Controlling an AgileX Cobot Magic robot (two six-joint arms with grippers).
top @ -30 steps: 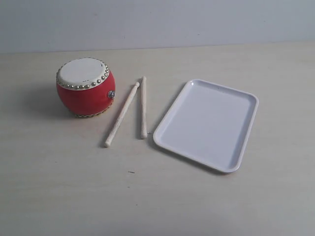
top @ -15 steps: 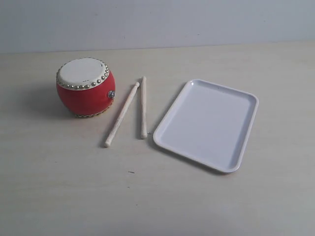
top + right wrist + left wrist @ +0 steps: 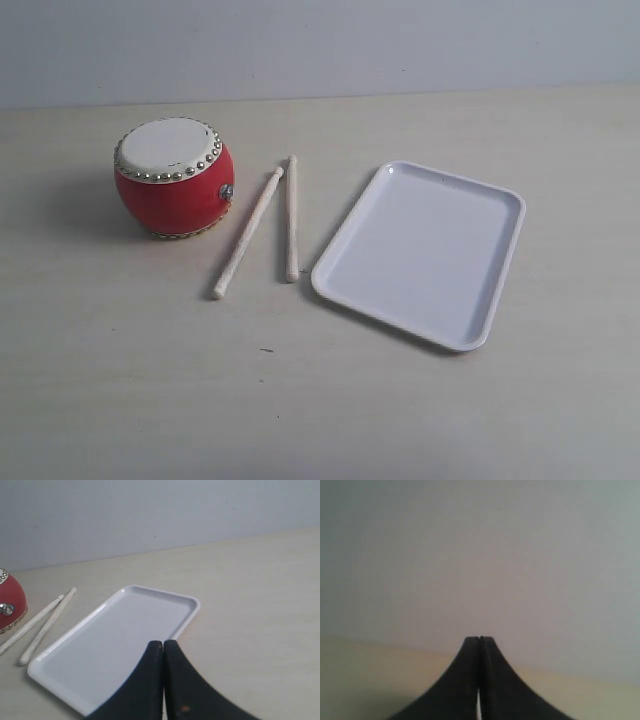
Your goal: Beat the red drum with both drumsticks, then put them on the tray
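**While your left gripper (image 3: 479, 640) and right gripper (image 3: 163, 642) are both pressed closed on nothing, the drum (image 3: 175, 185), sticks (image 3: 247, 233) and tray (image 3: 420, 250) lie on the table (image 3: 300, 400)**

Seen from the outside camera, a pale wooden table runs back to a plain grey-blue wall (image 3: 320, 45). On the left of that view stands your small red drum, upright, with its cream skin on top ringed by gold studs and a little metal ring on the side that faces the sticks.

Just to the right of the drum lie the two slim, pale wooden sticks, flat on the table between drum and tray. They form a narrow V: their far ends sit close together (whether they touch cannot be told) and their near ends spread apart. One stick's far end passes just beside the drum's metal ring. The other's near end lies just beside the tray's corner, with a gap between them.

To the right of the sticks lies the glossy white tray, a rounded rectangle with a low rim, set at a slant on the table.

Your left wrist camera shows two black fingers meeting tip to tip, with only blurred wall and a strip of table behind them. Your right wrist camera shows the same closed pair, holding nothing, raised above the table, with the tray just beyond the tips. The sticks and a sliver of the red drum lie to the left of the tray.
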